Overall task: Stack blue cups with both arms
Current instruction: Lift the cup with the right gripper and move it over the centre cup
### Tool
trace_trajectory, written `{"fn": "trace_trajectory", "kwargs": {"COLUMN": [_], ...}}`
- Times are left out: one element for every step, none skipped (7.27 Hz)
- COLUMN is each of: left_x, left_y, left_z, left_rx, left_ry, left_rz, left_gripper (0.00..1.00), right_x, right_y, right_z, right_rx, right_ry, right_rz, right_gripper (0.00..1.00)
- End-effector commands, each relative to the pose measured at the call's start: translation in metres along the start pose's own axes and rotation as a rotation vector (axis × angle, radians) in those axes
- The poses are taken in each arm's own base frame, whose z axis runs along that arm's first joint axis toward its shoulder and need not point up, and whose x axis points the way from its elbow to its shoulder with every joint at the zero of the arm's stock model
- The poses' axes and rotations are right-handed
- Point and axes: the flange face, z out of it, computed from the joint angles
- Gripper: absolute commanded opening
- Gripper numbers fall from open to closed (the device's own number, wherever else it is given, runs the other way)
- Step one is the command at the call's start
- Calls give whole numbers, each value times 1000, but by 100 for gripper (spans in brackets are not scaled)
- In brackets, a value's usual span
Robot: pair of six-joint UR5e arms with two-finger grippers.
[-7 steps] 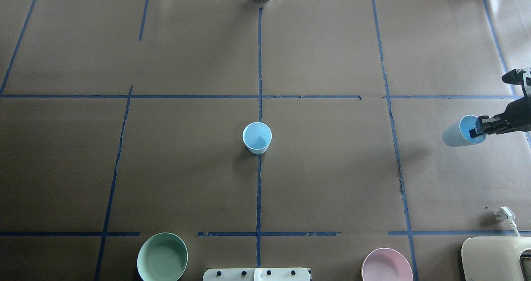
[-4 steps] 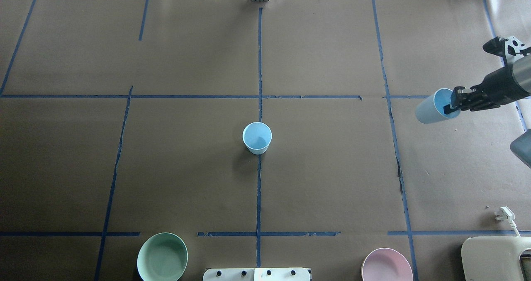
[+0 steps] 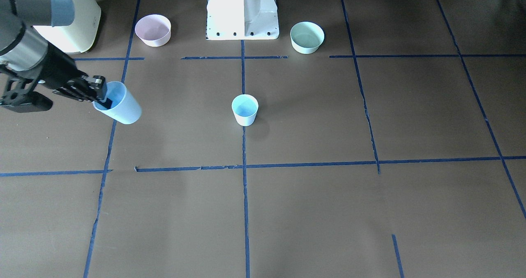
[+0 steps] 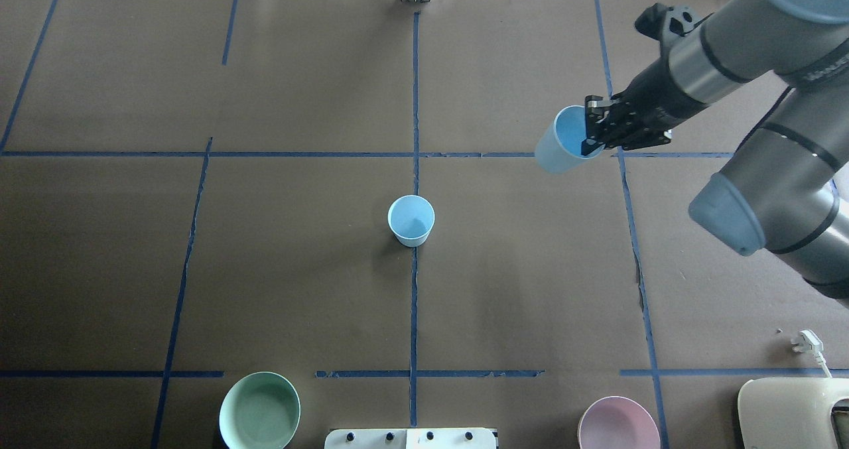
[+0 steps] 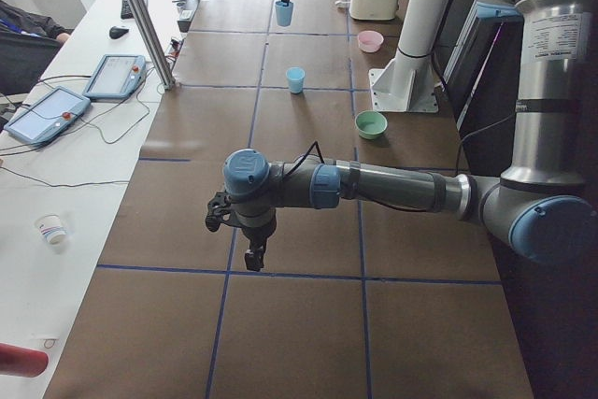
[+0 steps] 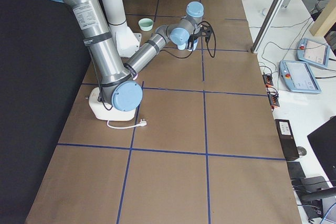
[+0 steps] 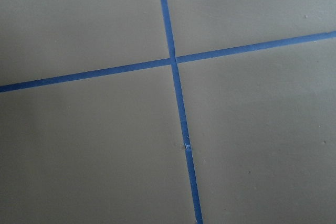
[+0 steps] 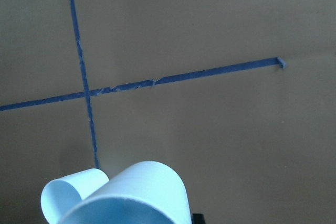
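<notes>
One pale blue cup [image 4: 411, 220] stands upright on the centre tape line, also in the front view [image 3: 245, 109]. My right gripper [image 4: 592, 134] is shut on the rim of the second blue cup [image 4: 559, 149] and holds it tilted above the table, right of and beyond the standing cup. The front view shows this gripper [image 3: 101, 96] and its held cup [image 3: 122, 105] too. The right wrist view shows the held cup [image 8: 137, 195] at the bottom. My left gripper [image 5: 252, 255] shows only in the exterior left view, far from both cups. I cannot tell if it is open.
A mint green bowl [image 4: 259, 410] and a pink bowl [image 4: 618, 424] sit at the near edge beside the white base pedestal [image 3: 242, 11]. A cream appliance [image 4: 792, 412] and a white plug [image 4: 806, 341] lie at the near right corner.
My right arm has carried the blue cup from the table's right edge leftward and away from the robot, toward the centre. The standing cup has not moved.
</notes>
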Motion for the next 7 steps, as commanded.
{"fn": "trace_trajectory", "kwargs": {"left_x": [-4,-4,-5,-5,-5,-5,-5], "left_y": [0,0,0,0,0,0,-1], "left_z": [3,3,4,5,5,5,4], "left_rx": [-6,-6,-7,-8,-8,-8,-7], "left_ry": [3,3,4,4,4,4,4], "left_rz": [-18,-18,-19,-18,-20,-18,-17], "left_gripper": [100,100,100,100,100,100,100], "right_x": [-74,-109,-138,-165,-169,-167,-166], "right_y": [60,77,82,76,73,72,69], "right_z": [50,62,77,92,97,100,103], "right_rx": [18,20,34,42,41,43,54], "right_ry": [22,18,20,30,36,45,52], "right_rz": [-15,-6,-4,13,21,25,29], "right_gripper": [0,0,0,0,0,1,1]}}
